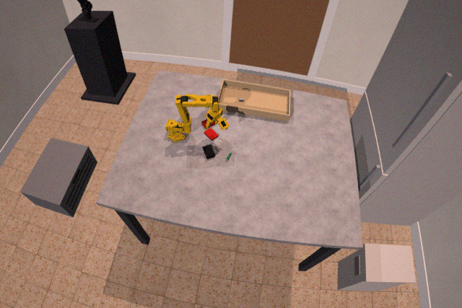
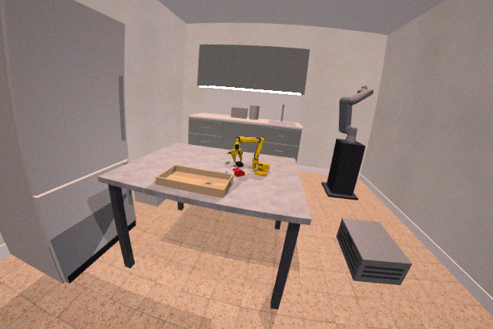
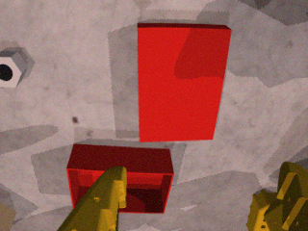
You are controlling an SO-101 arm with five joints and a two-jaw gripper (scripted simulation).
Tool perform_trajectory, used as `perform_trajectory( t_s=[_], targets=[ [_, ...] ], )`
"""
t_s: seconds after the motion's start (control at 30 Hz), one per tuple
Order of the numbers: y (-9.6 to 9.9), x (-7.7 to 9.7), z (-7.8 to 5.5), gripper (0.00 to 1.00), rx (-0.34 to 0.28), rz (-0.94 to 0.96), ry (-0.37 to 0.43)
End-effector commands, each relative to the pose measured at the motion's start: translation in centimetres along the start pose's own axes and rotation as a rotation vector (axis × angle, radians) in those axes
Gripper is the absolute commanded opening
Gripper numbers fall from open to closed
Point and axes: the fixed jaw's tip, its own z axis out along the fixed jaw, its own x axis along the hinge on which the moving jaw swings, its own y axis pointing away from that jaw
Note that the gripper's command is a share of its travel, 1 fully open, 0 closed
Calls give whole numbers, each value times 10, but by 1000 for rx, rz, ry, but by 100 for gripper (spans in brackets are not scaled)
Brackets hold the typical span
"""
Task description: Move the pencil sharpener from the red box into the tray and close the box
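Claw (image 1: 214,125) (image 2: 237,159) (image 3: 188,197) parted, empty, above open red box base (image 1: 207,123) (image 3: 120,160), lower left of wrist view; careless descent could topple it.

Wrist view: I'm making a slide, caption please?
Between the parted fingers of the gripper and a silvery nut, a red lid lies beside its open red box.

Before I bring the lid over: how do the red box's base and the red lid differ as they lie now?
The red base shows its open inside; the red lid shows a plain, flat face.
The base has a deep wall, the lid a thin edge.
Both are red and outside the tray.
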Motion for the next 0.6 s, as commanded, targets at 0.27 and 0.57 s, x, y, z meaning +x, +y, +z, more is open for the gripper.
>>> perform_trajectory(
  t_s=[0.27,0.57],
  targets=[
    [3,-4,-5,31,-27,13,-20],
    [2,-4,-5,31,-27,13,-20]
  ],
)
